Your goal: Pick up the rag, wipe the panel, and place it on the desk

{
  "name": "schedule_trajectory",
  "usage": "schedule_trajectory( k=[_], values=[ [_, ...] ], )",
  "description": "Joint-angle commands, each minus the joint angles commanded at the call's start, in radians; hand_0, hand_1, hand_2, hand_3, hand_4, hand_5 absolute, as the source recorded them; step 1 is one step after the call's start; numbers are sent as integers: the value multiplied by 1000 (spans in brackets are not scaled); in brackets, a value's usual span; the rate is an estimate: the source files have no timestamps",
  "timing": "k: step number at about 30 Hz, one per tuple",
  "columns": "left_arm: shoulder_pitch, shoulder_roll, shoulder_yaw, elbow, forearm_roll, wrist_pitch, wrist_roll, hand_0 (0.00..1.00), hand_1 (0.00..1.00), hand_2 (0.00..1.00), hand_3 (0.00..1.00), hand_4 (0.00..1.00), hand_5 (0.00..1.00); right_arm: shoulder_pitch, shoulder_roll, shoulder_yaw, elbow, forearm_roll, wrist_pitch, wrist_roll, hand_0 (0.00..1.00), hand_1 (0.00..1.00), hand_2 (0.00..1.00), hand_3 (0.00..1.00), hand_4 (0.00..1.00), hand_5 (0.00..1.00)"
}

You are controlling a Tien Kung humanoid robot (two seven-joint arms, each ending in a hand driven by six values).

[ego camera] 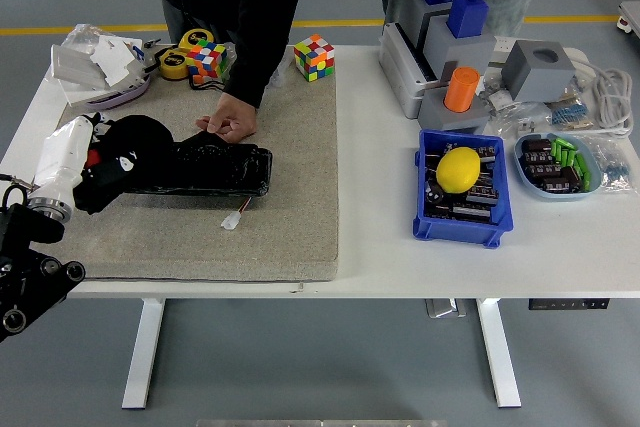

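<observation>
A black rag (128, 159) is bunched around my left hand (105, 162), which comes in from the left on a white forearm and is shut on it. The rag lies over the left end of the glossy black panel (222, 167), which rests on the beige mat (280, 197). A person standing at the far side presses a hand (229, 120) on the panel's far edge. The rag hides my fingers. My right arm is out of the picture.
A small white connector (234, 220) lies just in front of the panel. Two puzzle cubes (313, 56), a yellow tape roll (176, 64) and a bowl of paper (100, 72) sit at the back. A blue bin (462, 217) with a lemon (459, 169) stands to the right.
</observation>
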Motion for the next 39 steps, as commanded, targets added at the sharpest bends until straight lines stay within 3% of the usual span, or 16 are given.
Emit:
schedule_trajectory(
  k=[30, 39],
  values=[
    [-151, -87, 284, -59, -3, 0, 22, 179, 95, 319, 641, 564, 39, 13, -16, -28, 4, -2, 4, -1, 745, 676, 698, 610, 980, 573],
    [-161, -107, 332, -73, -7, 0, 22, 179, 95, 318, 642, 562, 37, 10, -19, -25, 3, -5, 6, -4, 745, 675, 698, 610, 981, 575]
  ],
)
